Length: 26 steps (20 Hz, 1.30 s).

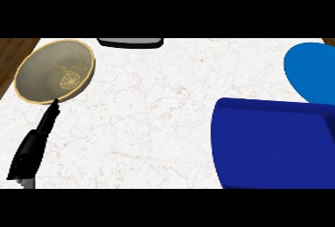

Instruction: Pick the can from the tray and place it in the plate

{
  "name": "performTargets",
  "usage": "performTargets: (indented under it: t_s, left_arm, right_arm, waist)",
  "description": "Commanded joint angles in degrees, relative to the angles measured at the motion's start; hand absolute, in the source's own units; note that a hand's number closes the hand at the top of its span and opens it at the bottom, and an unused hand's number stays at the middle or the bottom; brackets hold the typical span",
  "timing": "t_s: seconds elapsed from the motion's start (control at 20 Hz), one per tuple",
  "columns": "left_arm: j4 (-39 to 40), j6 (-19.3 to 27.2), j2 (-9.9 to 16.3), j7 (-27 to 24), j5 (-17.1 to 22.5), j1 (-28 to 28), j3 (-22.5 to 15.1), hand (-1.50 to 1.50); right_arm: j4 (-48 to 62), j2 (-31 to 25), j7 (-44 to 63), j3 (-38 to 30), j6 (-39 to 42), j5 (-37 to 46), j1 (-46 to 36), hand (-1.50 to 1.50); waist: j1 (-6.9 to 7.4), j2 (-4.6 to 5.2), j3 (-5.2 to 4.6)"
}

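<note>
A dark blue tray (274, 146) sat beside a blue plate (313, 73); no hands showed, so finger state could not be told.

The white marbled worktop (150, 124) carries one dark blue tray (274, 146), one lighter blue plate (313, 73) and one frying pan (56, 71) with a black handle. One grey-and-black thing (130, 42) shows partly at the far edge. No can or hand shows.
</note>
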Motion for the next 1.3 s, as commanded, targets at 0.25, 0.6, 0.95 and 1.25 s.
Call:
performTargets:
  t_s: [0.25, 0.6, 0.95, 1.25]
  left_arm:
    - [0.22, -0.78, 0.22, 1.03, -0.6, -1.22, -0.54, 0.0]
    - [1.03, -1.07, 0.92, 1.19, -0.61, -2.37, 0.51, 0.0]
    - [1.4, -1.08, 0.77, 0.32, -0.49, -2.5, 1.09, 0.0]
    - [0.88, -0.22, -0.67, 1.17, -1.62, -3.02, -0.32, 0.0]
  right_arm:
    - [5.38, 2.89, -0.55, 5.43, 5.16, 3.59, -11.96, 1.5]
    - [9.19, 9.51, 3.51, 11.2, 3.77, 9.08, -18.3, 1.5]
    - [14.32, 16.49, 5.52, 14.14, -0.74, 13.34, -21.87, 1.5]
    - [20.73, 20.6, 11.2, 11.46, 3.08, 11.05, -24.13, 1.5]
  waist:
    - [1.21, -0.27, -0.32]
    - [0.23, -0.38, -0.39]
    - [0.35, -0.12, -0.34]
    - [1.08, 0.35, -0.25]
